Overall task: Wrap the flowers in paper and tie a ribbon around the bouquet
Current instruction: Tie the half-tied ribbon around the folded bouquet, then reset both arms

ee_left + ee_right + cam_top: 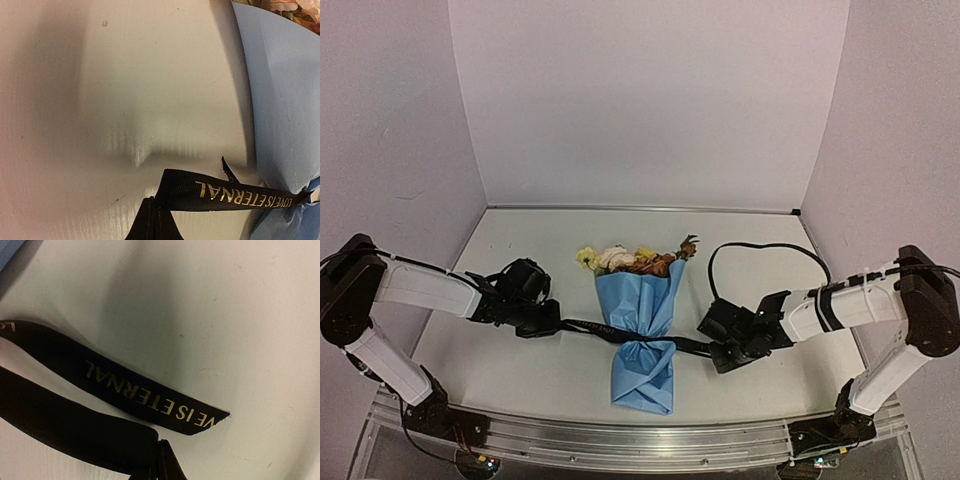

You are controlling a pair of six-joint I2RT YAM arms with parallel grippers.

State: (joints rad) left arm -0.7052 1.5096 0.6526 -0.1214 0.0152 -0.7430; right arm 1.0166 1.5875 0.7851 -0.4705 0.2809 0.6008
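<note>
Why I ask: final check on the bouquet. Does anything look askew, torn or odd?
Nothing much stands out. The bouquet lies flat, its paper untorn, the ribbon pinching it and pulled out to either side. Only the paper below the pinch looks creased.

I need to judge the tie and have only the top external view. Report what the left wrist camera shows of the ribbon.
Observer: The ribbon carries gold lettering, LOVE IS ETERNAL, and runs straight from the shut left pincer to where it cinches the paper.
Operator: Now the right wrist camera.
Observer: Two strands show there. One goes into the shut right pincer. The other, lettered, ends in a slanted cut edge just beyond it.
Operator: Go back to the left side and check the cinch.
Observer: A short pointed bit of ribbon sticks up about midway between the left pincer and the cinch.
</note>
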